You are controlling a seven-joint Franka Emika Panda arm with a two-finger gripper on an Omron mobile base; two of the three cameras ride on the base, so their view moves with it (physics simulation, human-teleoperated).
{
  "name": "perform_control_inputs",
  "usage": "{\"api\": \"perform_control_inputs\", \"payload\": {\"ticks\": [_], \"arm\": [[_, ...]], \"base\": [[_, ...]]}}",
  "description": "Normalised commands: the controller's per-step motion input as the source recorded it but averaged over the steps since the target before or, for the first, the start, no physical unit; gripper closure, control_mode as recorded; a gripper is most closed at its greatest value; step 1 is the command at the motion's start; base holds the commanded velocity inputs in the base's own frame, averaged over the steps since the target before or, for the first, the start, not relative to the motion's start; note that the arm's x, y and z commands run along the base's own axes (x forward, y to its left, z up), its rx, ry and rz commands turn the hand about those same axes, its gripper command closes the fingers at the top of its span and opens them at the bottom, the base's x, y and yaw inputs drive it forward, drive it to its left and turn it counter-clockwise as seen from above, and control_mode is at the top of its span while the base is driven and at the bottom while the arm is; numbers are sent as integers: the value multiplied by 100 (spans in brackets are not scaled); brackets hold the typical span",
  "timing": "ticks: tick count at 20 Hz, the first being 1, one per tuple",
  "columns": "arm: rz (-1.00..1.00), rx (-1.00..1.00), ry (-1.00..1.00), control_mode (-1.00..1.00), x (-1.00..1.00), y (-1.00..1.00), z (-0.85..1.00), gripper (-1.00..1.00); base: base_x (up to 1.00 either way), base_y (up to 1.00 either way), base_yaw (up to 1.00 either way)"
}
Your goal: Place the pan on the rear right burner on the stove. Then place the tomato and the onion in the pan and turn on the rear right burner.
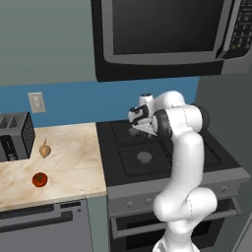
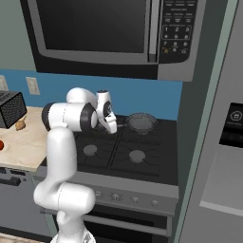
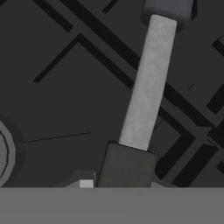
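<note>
While the tomato (image 1: 40, 179) and the onion (image 1: 45, 149) sit apart on the marble counter (image 1: 74, 162) near the toaster (image 1: 15, 136), the gripper (image 2: 112, 128) hangs low over the stove (image 2: 128, 152), right at the pan's handle (image 3: 146, 87). Whether its jaws grip that handle or have let go, I cannot tell. Farther back, the pan (image 2: 141, 122) rests on the rear right burner, so the first step looks done or nearly done; next, I'd say, the arm must lift clear and swing left to fetch a vegetable.
</note>
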Motion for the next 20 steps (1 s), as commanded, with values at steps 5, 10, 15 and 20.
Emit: {"api": "perform_control_inputs", "payload": {"ticks": [5, 10, 15, 20], "arm": [[0, 1, 6, -100, 0, -28, -12, -100], [0, 0, 1, -100, 0, -26, 0, -100], [0, 0, 0, -100, 0, -15, 0, -100], [0, 2, 0, -100, -3, -1, 4, -100]], "base": [[0, 0, 0], [0, 0, 0], [0, 0, 0], [0, 0, 0]]}}
